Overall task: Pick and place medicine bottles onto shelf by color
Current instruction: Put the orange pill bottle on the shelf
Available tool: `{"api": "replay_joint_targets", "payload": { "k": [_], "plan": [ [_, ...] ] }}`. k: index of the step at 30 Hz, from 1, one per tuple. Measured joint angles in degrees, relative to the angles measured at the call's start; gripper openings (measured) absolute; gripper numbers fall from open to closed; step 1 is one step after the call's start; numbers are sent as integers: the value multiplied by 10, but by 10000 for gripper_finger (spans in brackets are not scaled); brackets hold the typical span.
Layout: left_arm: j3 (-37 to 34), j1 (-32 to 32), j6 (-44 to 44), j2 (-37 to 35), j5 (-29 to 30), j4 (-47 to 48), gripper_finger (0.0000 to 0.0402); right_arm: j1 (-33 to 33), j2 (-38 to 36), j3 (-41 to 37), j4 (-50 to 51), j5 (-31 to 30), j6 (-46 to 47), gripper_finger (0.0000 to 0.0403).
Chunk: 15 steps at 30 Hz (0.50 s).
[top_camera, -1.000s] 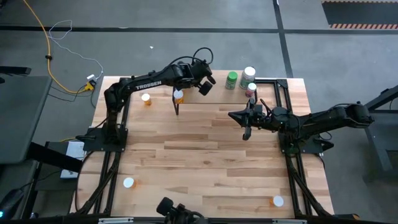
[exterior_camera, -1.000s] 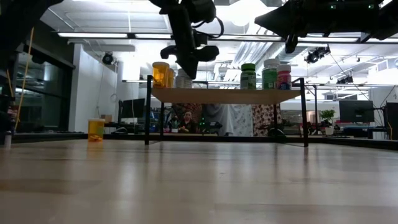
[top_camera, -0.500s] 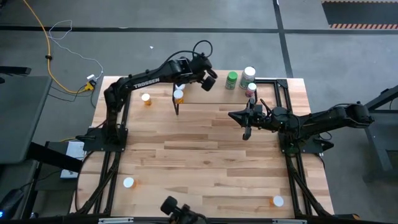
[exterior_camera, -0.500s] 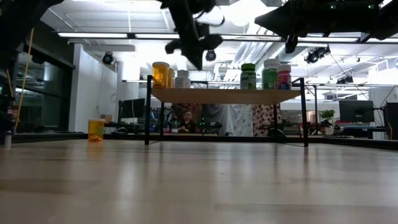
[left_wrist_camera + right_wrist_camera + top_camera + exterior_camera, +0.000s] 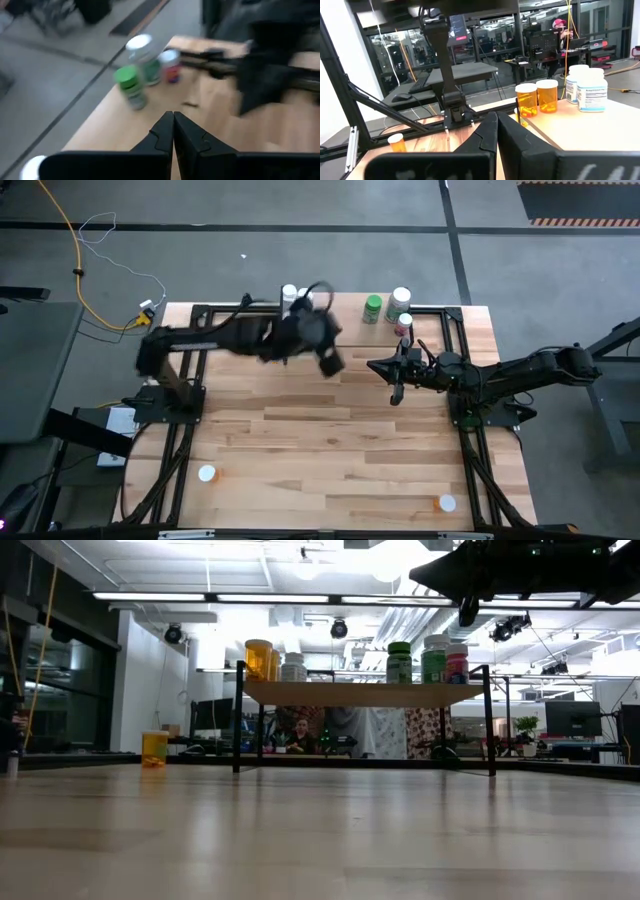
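**Bottles sit on the little shelf while both arms hang empty**

Well, the small shelf (image 5: 365, 693) stands at the far side of the big table (image 5: 330, 450). On one end of it stand two orange bottles (image 5: 538, 98) and two white bottles (image 5: 586, 88). On the other end stand a green bottle (image 5: 373, 307), a bigger white-capped bottle (image 5: 400, 299) and a little pink bottle (image 5: 404, 323), all close together.

One orange bottle (image 5: 154, 748) stands on the table off to the side of the shelf. Two more bottles with white caps sit near the front edge, one (image 5: 206, 474) on the left and one (image 5: 447, 503) on the right.

The left gripper (image 5: 328, 363) is over the table just in front of the shelf. Its fingers (image 5: 161, 136) are pressed together and hold nothing. The right gripper (image 5: 394, 393) hangs over the table near the shelf's right end. Its fingers (image 5: 487, 135) are pressed together too, and they are empty.
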<state>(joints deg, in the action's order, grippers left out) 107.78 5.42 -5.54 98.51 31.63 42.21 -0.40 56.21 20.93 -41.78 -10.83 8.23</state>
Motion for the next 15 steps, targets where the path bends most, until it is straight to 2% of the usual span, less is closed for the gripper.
{"api": "replay_joint_targets", "payload": {
  "k": [3, 7, 11, 15],
  "plan": [
    [-121, -54, 8, -67, 23, -109, 0, 0, 0, 0, 4, 0, 8, 0],
    [-330, -108, 7, -178, 37, -287, 0, 0, 0, 0, 9, 0, 8, 0],
    [-537, -145, 3, -273, 38, -490, 0, 0, 0, 0, 8, 0, 8, 0],
    [-705, -167, 3, -343, 38, -690, 0, 0, 0, 0, 8, 0, 4, 0]
  ]
}}
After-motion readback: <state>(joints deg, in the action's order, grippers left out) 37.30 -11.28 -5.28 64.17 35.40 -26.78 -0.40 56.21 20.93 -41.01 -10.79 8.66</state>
